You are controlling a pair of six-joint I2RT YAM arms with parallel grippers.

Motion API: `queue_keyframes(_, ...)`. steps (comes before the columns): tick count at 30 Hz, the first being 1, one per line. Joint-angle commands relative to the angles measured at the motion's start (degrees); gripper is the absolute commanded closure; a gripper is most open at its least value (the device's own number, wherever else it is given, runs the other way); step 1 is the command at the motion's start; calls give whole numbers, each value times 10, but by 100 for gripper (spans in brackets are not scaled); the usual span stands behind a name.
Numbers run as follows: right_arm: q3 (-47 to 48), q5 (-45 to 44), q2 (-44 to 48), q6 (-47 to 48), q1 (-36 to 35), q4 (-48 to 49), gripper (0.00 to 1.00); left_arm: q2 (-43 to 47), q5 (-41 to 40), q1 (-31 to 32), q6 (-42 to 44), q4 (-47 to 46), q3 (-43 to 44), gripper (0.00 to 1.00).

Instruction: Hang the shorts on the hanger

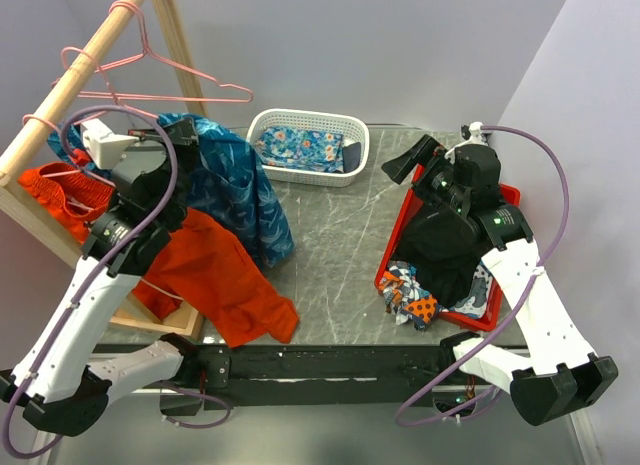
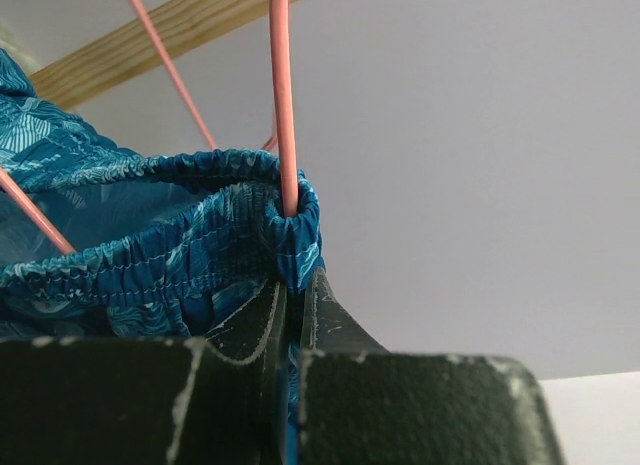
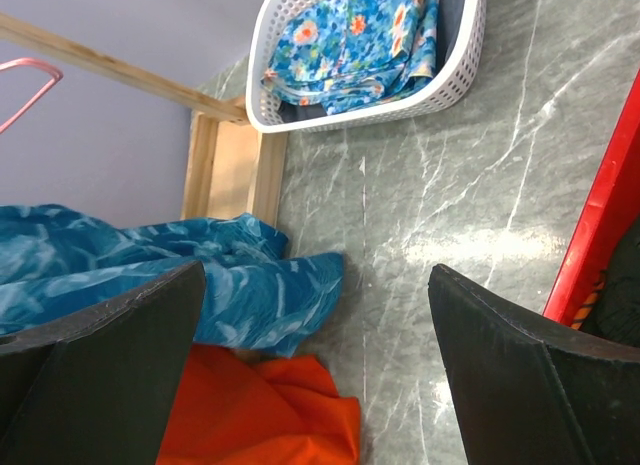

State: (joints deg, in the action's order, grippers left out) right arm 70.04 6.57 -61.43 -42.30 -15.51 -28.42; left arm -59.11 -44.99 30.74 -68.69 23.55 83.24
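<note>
Pinching shorts [image 2: 150, 245] waistband at hanger [image 2: 284, 105] | left tool [image 2: 296, 297] clamped; right tool [image 3: 312, 285] wide, empty

Bright, even overhead light; soft shadows; mild glare on table [image 3: 440, 250]; nearby fingers [image 3: 100, 355] slightly soft-focus.

- The rack [image 1: 70, 85] stands at upper left of the top view, its pole slanting to the top edge.
- The shorts [image 1: 240, 190] drape below the pole, left of centre, reaching down to the tabletop [image 1: 330, 245].
- The hanger [image 2: 284, 105] wire runs through their waistband.
- A second pair [image 1: 225, 275] lies below-left of them.
- The basket [image 1: 300, 112] sits at upper centre — folded cloth [image 1: 300, 145] inside.
- The tray [image 1: 398, 230] sits at right — clothes [image 1: 440, 245] heaped in it.
</note>
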Motion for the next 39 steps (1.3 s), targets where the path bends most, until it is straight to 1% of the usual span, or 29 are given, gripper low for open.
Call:
queue_keyframes(1,-5,3,8,10,2,7,0,16,-10,-4,-16,-12,-9,99)
queue_keyframes(4,-7,4,9,11,2,7,0,19,-16,-4,-27,-3,-18,96)
queue_keyframes(5,-7,4,9,11,2,7,0,22,-16,-4,-24,-9,-22,94)
queue_keyframes(6,-8,5,10,11,2,7,0,25,-18,-4,-25,-9,-26,89)
queue_keyframes(8,-9,12,10,10,2,9,0,27,-17,-3,-25,-4,-29,85)
queue_keyframes(9,-10,15,10,10,1,10,0,27,-16,-3,-25,-2,-30,77)
queue_keyframes(10,-10,17,10,10,0,11,0,28,-16,-4,-26,3,-31,71)
queue_keyframes(12,-11,20,10,12,-2,12,0,29,-13,-3,-27,11,-32,65)
queue_keyframes(13,-12,21,10,12,-6,14,0,29,-13,-3,-27,16,-32,58)
queue_keyframes(17,-26,26,17,13,-14,23,0,35,-12,-3,-20,39,-30,48)
queue_keyframes(18,-28,28,17,13,-15,26,0,34,-11,-3,-19,47,-29,41)
queue_keyframes(23,-25,28,14,23,-29,23,0,37,3,-3,0,76,-20,27)
queue_keyframes(24,-23,28,13,24,-30,22,0,37,9,-4,7,77,-19,20)
queue_keyframes(27,-15,33,13,29,-33,13,0,44,38,-3,33,79,-17,12)
queue_keyframes(31,-10,30,22,38,-36,5,0,54,95,-3,86,55,-21,9)
queue_keyframes(35,-9,34,22,41,-36,8,0,51,145,-4,109,62,-5,8)
queue_keyframes(39,0,34,14,49,-37,-2,0,56,167,-4,117,69,10,9)
